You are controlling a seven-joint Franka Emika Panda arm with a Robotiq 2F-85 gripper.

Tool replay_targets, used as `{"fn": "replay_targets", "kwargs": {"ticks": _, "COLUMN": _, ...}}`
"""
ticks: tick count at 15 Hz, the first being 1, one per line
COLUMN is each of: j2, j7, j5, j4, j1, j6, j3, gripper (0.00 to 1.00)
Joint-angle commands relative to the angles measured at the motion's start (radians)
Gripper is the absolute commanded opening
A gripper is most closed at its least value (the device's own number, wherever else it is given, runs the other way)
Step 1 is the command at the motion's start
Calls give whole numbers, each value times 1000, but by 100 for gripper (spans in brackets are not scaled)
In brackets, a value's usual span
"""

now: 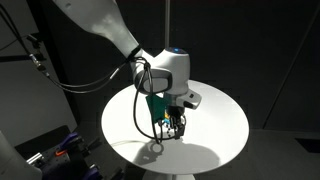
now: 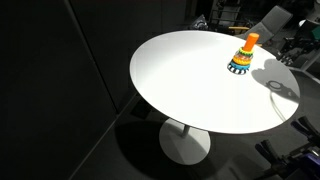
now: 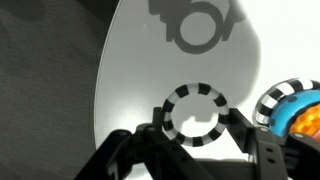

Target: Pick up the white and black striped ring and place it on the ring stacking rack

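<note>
In the wrist view the white and black striped ring point(image 3: 195, 90) sits between my gripper's point(image 3: 195, 126) two dark fingers, held above the white table; its shadow falls farther up the tabletop. The ring stacking rack point(image 3: 296, 112) is close at the right edge, seen from above, with an orange centre, blue ring and a second striped ring round its base. In an exterior view the rack point(image 2: 243, 55) stands upright on the table's far right part, orange peg on top. In an exterior view my gripper point(image 1: 176, 128) hangs low over the table.
The round white table point(image 2: 190, 80) stands on a single pedestal foot, with dark floor and dark walls around it. Its curved edge point(image 3: 108, 70) runs down the left of the wrist view. Cables and gear lie off the table's edge point(image 1: 60, 148).
</note>
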Motion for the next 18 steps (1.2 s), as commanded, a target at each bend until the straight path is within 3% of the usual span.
{"fn": "replay_targets", "kwargs": {"ticks": 1, "j2": -59, "j7": -4, "j5": 14, "j4": 18, "j1": 16, "j6": -77, "j3": 2, "gripper": 41}}
{"fn": "replay_targets", "kwargs": {"ticks": 9, "j2": -131, "j7": 27, "j5": 16, "j4": 77, "j1": 67, "j6": -162, "j3": 4, "gripper": 41}}
{"fn": "replay_targets", "kwargs": {"ticks": 18, "j2": -128, "j7": 74, "j5": 42, "j4": 160, "j1": 112, "j6": -202, "j3": 25, "gripper": 41}}
